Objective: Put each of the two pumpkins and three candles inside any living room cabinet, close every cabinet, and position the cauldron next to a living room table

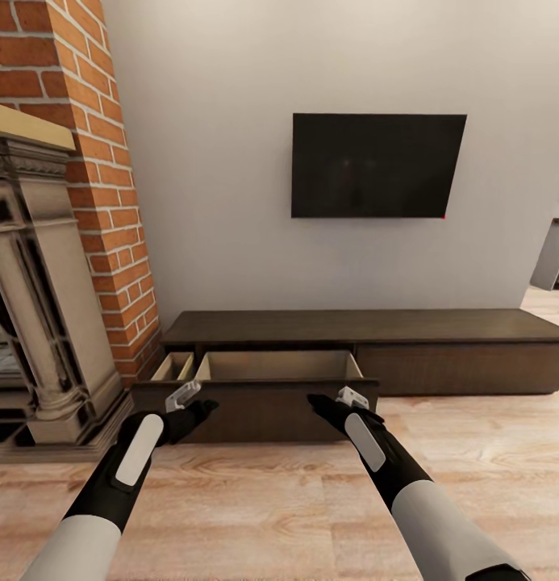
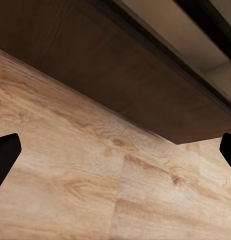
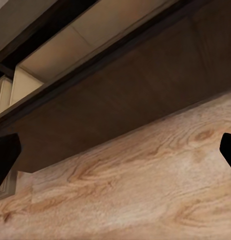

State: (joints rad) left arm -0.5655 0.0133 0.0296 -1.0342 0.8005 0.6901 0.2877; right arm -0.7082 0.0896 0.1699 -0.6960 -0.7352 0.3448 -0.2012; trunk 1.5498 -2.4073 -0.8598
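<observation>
The long dark-brown cabinet (image 1: 368,327) stands against the wall. Its wide drawer (image 1: 275,365) is pulled out and shows a pale wood interior; the drawer front (image 1: 255,403) hides what lies on its bottom. A narrow compartment at the drawer's left end is also open. My left gripper (image 1: 200,406) and right gripper (image 1: 319,401) hover just before the drawer front, both open and empty. In the wrist views the left gripper (image 2: 115,155) and right gripper (image 3: 115,156) frame the drawer front (image 2: 120,75) (image 3: 120,100) above the floor. Pumpkins, candles and cauldron are out of view.
A stone fireplace (image 1: 37,307) and brick chimney (image 1: 102,161) stand close on the left. A black TV (image 1: 376,165) hangs on the wall above the cabinet. Wood floor (image 1: 271,500) stretches in front, with an opening to another room at far right (image 1: 553,258).
</observation>
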